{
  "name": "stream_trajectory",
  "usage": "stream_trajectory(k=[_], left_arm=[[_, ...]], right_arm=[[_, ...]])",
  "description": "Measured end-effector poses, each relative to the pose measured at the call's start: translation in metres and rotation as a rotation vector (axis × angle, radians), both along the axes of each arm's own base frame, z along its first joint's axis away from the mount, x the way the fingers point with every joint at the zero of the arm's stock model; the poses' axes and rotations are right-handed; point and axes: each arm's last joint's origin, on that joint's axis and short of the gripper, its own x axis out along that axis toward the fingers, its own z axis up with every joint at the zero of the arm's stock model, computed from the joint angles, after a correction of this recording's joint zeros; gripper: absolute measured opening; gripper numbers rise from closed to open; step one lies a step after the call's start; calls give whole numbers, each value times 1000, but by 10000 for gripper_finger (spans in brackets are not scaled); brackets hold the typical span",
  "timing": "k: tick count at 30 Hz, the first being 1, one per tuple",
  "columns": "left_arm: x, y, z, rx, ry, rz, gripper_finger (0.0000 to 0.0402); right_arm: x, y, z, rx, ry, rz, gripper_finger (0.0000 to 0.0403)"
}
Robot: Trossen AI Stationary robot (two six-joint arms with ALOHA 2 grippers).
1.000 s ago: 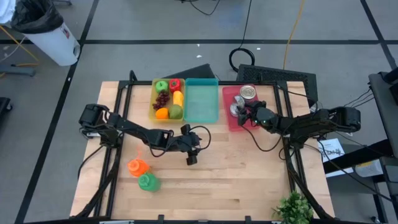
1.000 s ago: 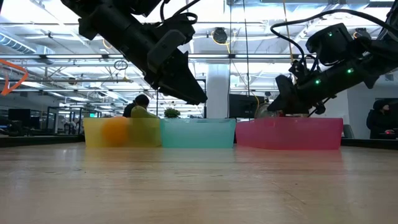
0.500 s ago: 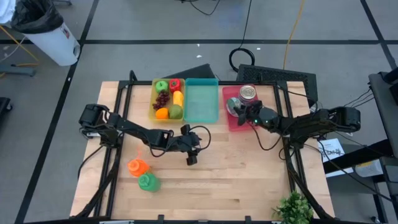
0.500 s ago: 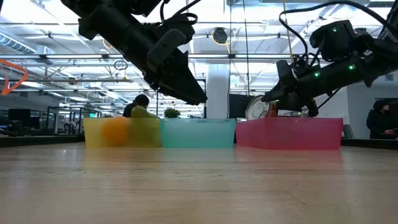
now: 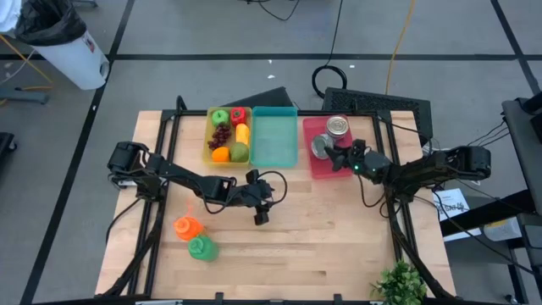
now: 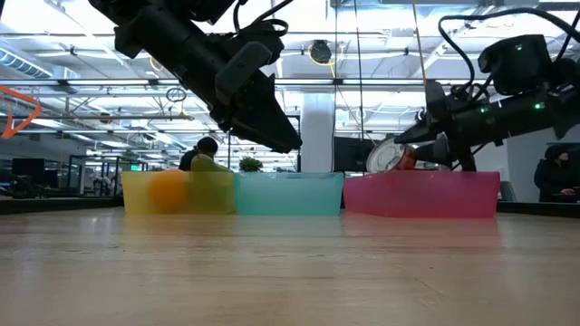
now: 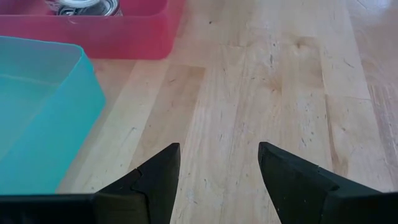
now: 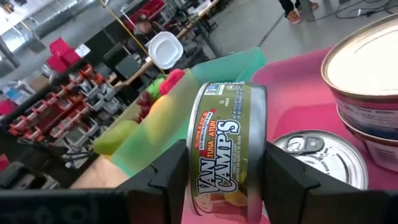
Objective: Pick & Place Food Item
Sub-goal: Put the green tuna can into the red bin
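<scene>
My right gripper (image 5: 332, 153) hovers over the pink bin (image 5: 313, 169) and is shut on a green-labelled tuna can (image 8: 224, 143), which also shows above the bin's rim in the low view (image 6: 390, 156). More cans stay in the pink bin: a stack (image 8: 367, 81) and a flat pull-tab can (image 8: 320, 155), resting on the bin's floor. My left gripper (image 5: 261, 216) hangs open over bare wood at the table's middle, and its fingers (image 7: 158, 171) have nothing between them. My right gripper pinches the tuna can between its two fingers (image 8: 171, 174), one on each flat end, with the label wall (image 8: 217, 180) facing the wrist camera. The can is turned on its edge and lifted clear above the pink bin.
A yellow bin (image 5: 209, 135) of fruit and a teal bin (image 5: 273, 140) stand left of the pink one along the far side. An orange item (image 5: 187, 226) and a green item (image 5: 203, 247) lie near the table's left front. A plant (image 5: 398, 284) sits at the near right corner.
My right gripper has turned with the tuna can and drawn back a little toward the table's right. The can, barely in sight in the low view before, now shows plainly above the pink bin's rim.
</scene>
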Motion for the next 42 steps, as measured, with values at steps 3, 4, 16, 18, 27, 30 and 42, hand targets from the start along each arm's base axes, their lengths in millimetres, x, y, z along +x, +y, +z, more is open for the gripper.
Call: stream_trajectory(k=[3, 4, 16, 18, 27, 30, 42], left_arm=[[0, 0, 0, 1, -1, 1, 228], [0, 0, 0, 1, -1, 1, 228], [0, 0, 0, 2, -1, 1, 228], [0, 0, 0, 1, -1, 2, 228], [0, 0, 0, 1, 0, 2, 228], [0, 0, 0, 1, 0, 2, 228], [0, 0, 0, 1, 0, 2, 228]], right_arm=[[0, 0, -1, -8, 21, 2, 147], [0, 0, -2, -13, 40, 4, 147], [0, -1, -6, -50, 128, -17, 296], [0, -1, -5, -61, 128, -14, 307], [14, -5, 9, -187, 225, 5, 291], [25, -9, 12, -174, 388, 1, 282], [60, -3, 61, -354, 817, -146, 269]])
